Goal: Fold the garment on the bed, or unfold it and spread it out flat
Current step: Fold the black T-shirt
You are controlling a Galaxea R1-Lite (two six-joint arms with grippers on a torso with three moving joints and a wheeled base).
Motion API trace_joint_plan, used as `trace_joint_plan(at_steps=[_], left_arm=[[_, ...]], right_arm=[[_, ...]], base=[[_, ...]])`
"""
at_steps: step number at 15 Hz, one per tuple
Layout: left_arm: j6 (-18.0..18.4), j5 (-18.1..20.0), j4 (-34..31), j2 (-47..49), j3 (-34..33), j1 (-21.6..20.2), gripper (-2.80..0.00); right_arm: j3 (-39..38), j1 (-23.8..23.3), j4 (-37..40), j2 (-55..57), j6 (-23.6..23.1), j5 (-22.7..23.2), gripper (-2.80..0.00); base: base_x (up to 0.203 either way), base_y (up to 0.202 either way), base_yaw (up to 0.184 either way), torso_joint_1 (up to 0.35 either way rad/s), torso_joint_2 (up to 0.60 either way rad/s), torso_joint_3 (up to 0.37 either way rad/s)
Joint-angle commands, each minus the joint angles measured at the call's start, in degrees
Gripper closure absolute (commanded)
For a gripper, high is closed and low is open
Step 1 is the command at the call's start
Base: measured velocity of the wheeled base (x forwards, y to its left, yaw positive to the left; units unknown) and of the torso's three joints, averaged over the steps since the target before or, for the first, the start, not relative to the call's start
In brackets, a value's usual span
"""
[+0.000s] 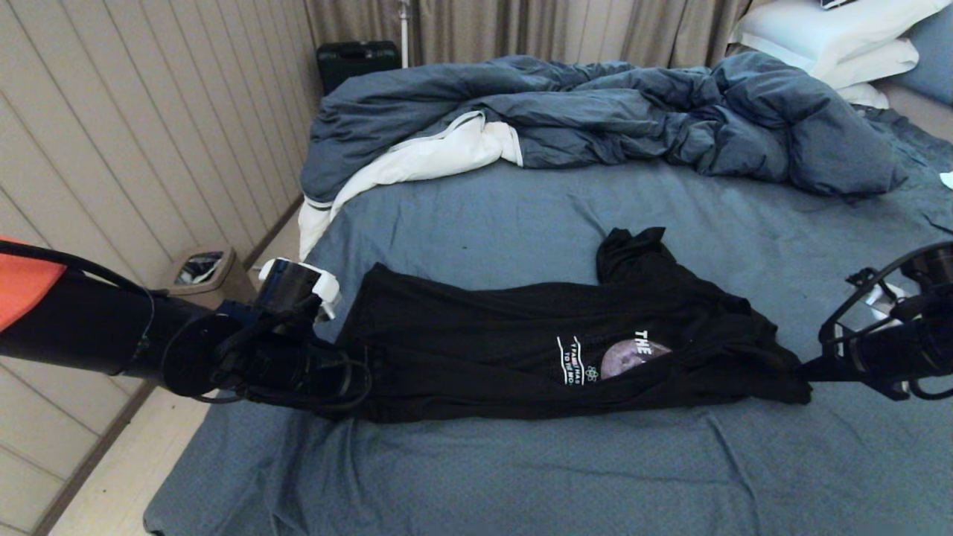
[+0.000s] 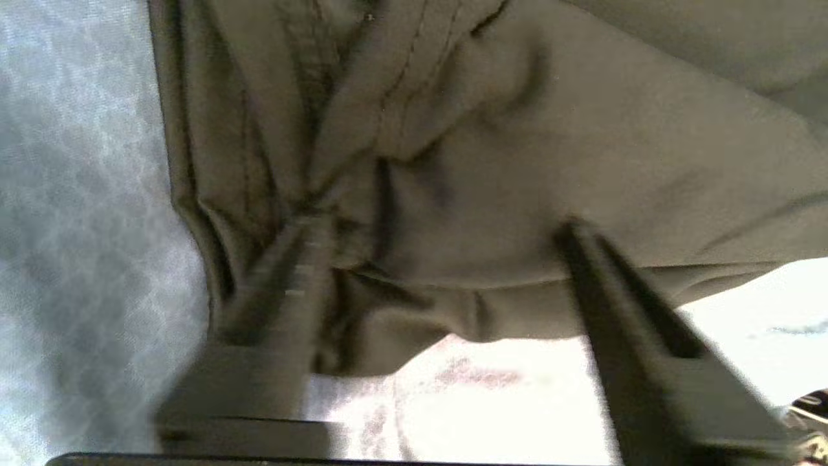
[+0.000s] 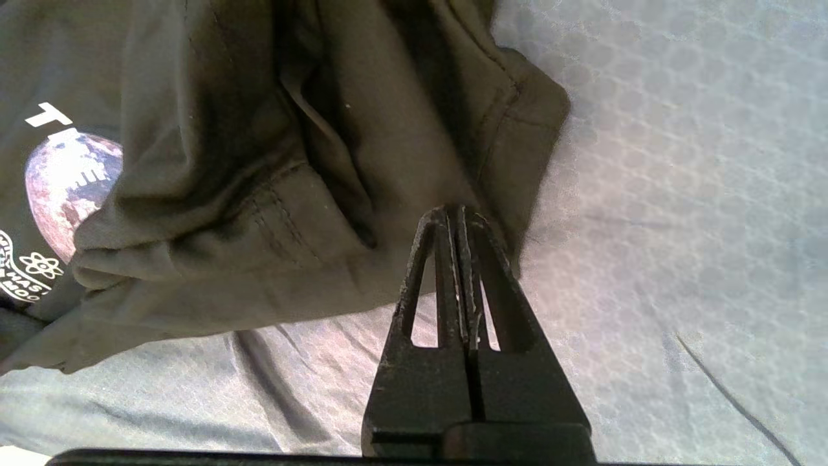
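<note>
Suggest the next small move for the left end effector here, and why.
Probably close the left end effector on the hem of the T-shirt. It straddles bunched black cloth with its fingers apart, while the right end effector sits shut at the far end, so gripping there would let both arms work the shirt.

My head camera looks forward and down across the bed (image 1: 521, 476) from high up, taking in the whole garment (image 1: 521, 350) stretched between both arms. My left wrist camera sits close behind the left end effector (image 2: 440, 259), facing the garment's left end almost at touching range. My right wrist camera sits just as close behind the right end effector (image 3: 459, 220), facing the other end. Head and right wrist views share the moon print (image 3: 65, 181).
</note>
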State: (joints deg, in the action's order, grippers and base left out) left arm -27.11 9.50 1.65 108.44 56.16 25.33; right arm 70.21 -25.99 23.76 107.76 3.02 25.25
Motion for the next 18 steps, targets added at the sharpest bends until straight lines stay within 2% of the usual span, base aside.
trace_joint_plan(at_steps=[1,10,11,18], left_arm=[[-0.2,0.1,0.1,-0.2,0.6,0.1,0.0],[-0.2,0.1,0.2,-0.2,3.0,0.6,0.0],[-0.2,0.1,0.2,-0.2,3.1,0.7,0.0],[-0.3,0.1,0.2,0.2,4.0,1.0,0.0]], right_arm=[[0.2,0.1,0.1,0.2,0.1,0.2,0.0],[2.9,-0.1,0.1,1.6,0.0,-0.2,0.0],[3.0,-0.2,0.1,1.5,0.0,0.0,-2.8],[2.6,-0.5,0.1,1.3,-0.3,0.1,-2.8]], base=[[0.0,0.0,0.0,0.0,0.0,0.0],[0.0,0.0,0.0,0.0,0.0,0.0],[0.0,0.0,0.0,0.0,0.0,0.0],[0.0,0.0,0.0,0.0,0.0,0.0]])
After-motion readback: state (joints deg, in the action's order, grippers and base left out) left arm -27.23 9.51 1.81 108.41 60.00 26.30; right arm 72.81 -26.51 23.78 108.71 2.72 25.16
